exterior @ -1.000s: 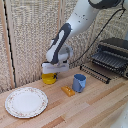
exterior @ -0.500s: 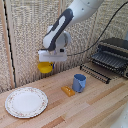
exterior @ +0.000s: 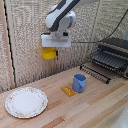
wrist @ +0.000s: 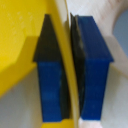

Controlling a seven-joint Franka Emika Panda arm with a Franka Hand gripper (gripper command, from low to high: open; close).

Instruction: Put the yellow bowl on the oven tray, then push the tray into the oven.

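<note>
The yellow dish hangs in the air well above the wooden table, toward the exterior view's left. My grabber is shut on its rim, under the white boxy wrist. In the wrist view the two blue fingertips pinch the thin yellow dish wall between them, and the dish's yellow inside fills one side. The baking sheet juts out of the front of the oven at the exterior view's right, far from the dish.
A blue mug stands mid-table with a flat orange-yellow block beside it. A large white patterned plate lies near the front at the exterior view's left. A woven screen wall backs the table.
The arm has lifted the yellow dish off the table and carried it higher, with the grabber staying shut on its rim.
</note>
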